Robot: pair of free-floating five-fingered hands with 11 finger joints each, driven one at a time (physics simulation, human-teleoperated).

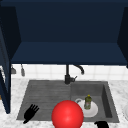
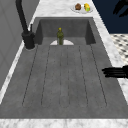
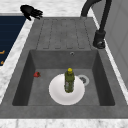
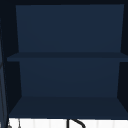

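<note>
My left hand hovers over the front left corner of the grey sink's drainboard, fingers straight and spread, holding nothing. In the left side view the left hand reaches in over the sink's front edge, and in the right side view the left hand sits at the far corner. My right hand is at the bottom edge, in front of the basin. A green bottle stands upright on a white plate in the basin. A red ball appears large at the sink's front.
A black faucet stands behind the sink. A small red thing lies in the basin's corner. A plate of fruit rests on the counter beyond the basin. A dark blue open wall cabinet hangs above.
</note>
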